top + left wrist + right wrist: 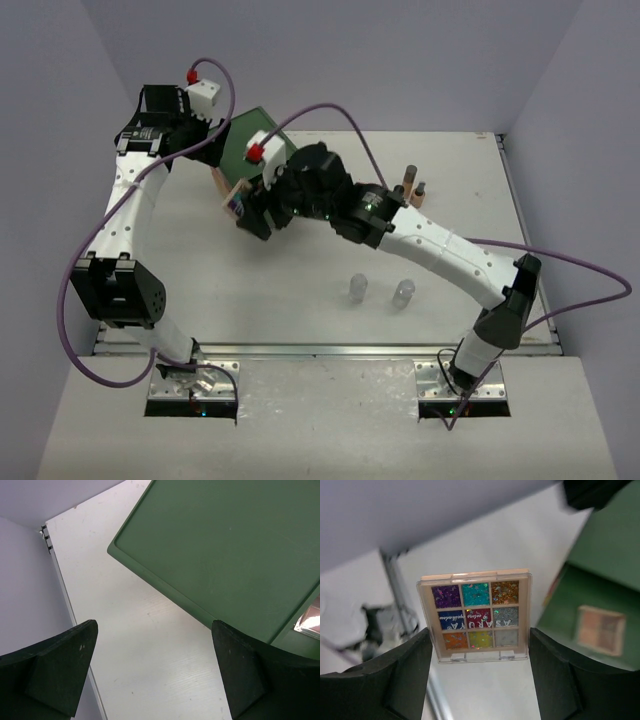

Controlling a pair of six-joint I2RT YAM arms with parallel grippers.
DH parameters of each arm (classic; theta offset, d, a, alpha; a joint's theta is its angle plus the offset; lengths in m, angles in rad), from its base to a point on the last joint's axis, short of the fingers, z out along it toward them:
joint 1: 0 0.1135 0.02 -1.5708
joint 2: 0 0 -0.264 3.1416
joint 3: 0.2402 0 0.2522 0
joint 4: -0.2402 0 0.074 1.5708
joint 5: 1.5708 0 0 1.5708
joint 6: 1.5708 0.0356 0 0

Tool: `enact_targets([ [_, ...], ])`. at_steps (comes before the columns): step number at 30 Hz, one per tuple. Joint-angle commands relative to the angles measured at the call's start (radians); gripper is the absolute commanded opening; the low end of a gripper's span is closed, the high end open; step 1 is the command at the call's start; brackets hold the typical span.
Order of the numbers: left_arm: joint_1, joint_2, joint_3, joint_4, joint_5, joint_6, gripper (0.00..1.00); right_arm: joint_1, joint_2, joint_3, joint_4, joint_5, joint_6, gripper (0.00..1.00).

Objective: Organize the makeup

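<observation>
My right gripper (pixel 248 212) is shut on the multicoloured palette (pixel 237 206), held on edge in front of the green drawer chest (pixel 250 145). In the right wrist view the palette (pixel 475 615) sits between both fingers, its lower corners against the pads. A tan palette (pixel 600 629) lies in an open green drawer. Two clear little bottles (pixel 357 288) (pixel 403 292) stand on the table in front. Slim dark-capped tubes (pixel 411 182) stand upright at the back right. My left gripper (pixel 195 138) (pixel 155 670) is open and empty above the table by the chest's left corner (pixel 225 555). I cannot see the pink palette.
The white table's left edge (pixel 55 565) and the grey wall are close to my left gripper. The right arm (pixel 440 245) stretches across the middle of the table. Purple cables loop above both arms.
</observation>
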Motion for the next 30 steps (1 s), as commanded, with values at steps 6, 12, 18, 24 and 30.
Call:
enact_targets([
  [6, 0.010, 0.015, 0.035, 0.027, 0.020, -0.058, 0.95, -0.187, 0.269, 0.294, 0.022, 0.284, 0.041, 0.11],
  [12, 0.010, 0.011, 0.009, 0.029, 0.026, -0.068, 0.95, -0.203, 0.343, 0.300, 0.018, 0.348, 0.038, 0.12],
  [18, 0.010, 0.012, -0.004, 0.037, 0.022, -0.062, 0.96, -0.202, 0.333, 0.214, -0.053, 0.353, 0.110, 0.16],
  [24, 0.010, 0.029, -0.001, 0.044, 0.030, -0.065, 0.96, -0.201, 0.311, 0.149, -0.033, 0.350, 0.087, 0.58],
  [30, 0.010, 0.038, 0.013, 0.035, 0.034, -0.064, 0.97, -0.201, 0.337, 0.239, -0.052, 0.319, 0.023, 0.95],
])
